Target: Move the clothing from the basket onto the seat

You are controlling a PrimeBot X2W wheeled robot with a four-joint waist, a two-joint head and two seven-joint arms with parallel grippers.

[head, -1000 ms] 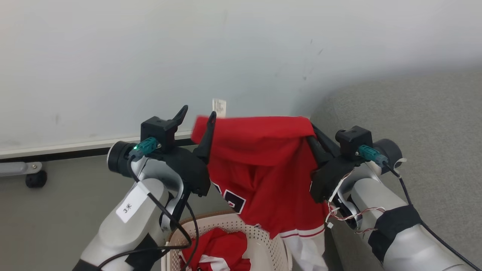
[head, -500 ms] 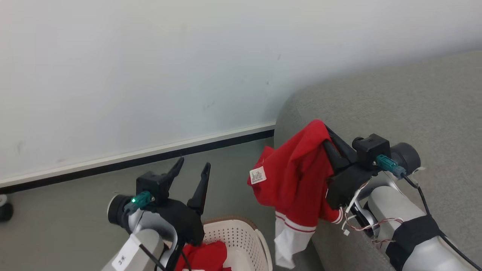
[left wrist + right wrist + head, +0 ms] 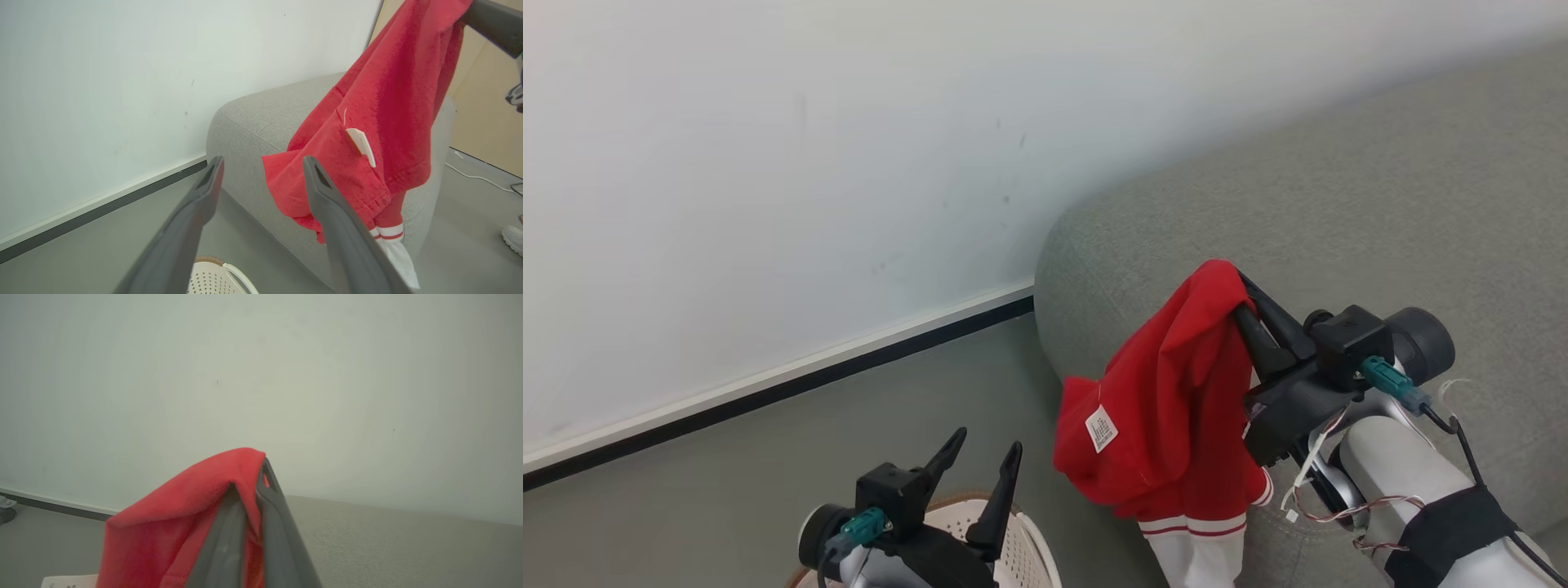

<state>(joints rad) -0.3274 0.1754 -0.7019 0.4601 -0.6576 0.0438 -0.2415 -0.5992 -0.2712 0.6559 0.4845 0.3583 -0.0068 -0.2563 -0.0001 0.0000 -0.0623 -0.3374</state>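
Observation:
A red garment of the clothing [image 3: 1168, 408], with a white tag and white striped trim, hangs from my right gripper [image 3: 1243, 292], which is shut on its top fold. It dangles at the front left corner of the grey seat [image 3: 1339, 204]. The right wrist view shows the gripper [image 3: 249, 475] pinching the red cloth [image 3: 171, 522] above the seat [image 3: 388, 539]. My left gripper [image 3: 990, 441] is open and holds nothing, low over the basket [image 3: 1037, 555]. From the left wrist, the gripper [image 3: 263, 163] frames the clothing [image 3: 380, 114], the seat [image 3: 261, 118] and the basket rim [image 3: 216, 277].
A white wall with a dark baseboard [image 3: 768, 392] runs behind the grey floor. A person's white shoe [image 3: 512, 239] and a white cable [image 3: 478, 177] are on the floor beyond the seat. A beige panel [image 3: 486, 102] stands behind them.
The camera has swung right toward the seat. My right gripper has carried the garment away from the basket to the seat's corner. My open left gripper has parted from the cloth and dropped low.

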